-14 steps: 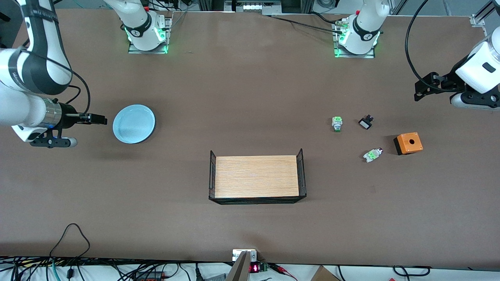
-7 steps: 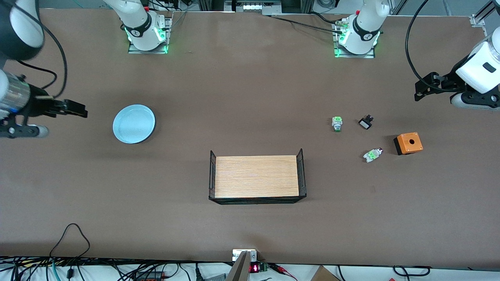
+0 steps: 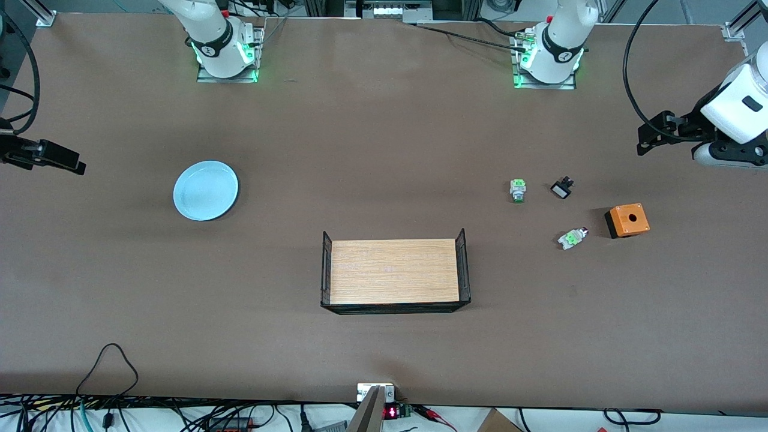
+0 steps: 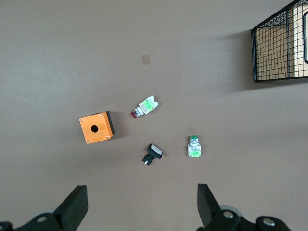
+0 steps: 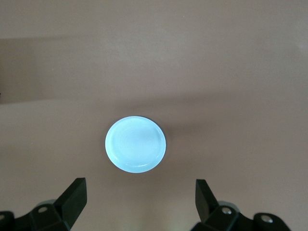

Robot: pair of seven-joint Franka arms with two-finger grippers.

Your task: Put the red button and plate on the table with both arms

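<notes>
The pale-blue plate (image 3: 205, 191) lies flat on the brown table (image 3: 384, 150) toward the right arm's end; the right wrist view shows it (image 5: 135, 144) well clear of my open, empty right gripper (image 5: 139, 198). That gripper (image 3: 72, 163) is raised high over the table toward the right arm's end. The red button (image 3: 572, 238) lies on its side on the table toward the left arm's end and shows in the left wrist view (image 4: 146, 107). My left gripper (image 4: 139, 207) is open and empty, raised over the table (image 3: 651, 137) apart from the button.
A green-tipped white-and-green part (image 3: 517, 190), a small black part (image 3: 561, 189) and an orange box with a hole (image 3: 627, 219) lie around the red button. A light wooden tray with black mesh ends (image 3: 394, 271) stands mid-table, nearer the front camera.
My right gripper has drawn back from beside the plate toward the right arm's end of the table. The plate, the button and the left arm have not moved.
</notes>
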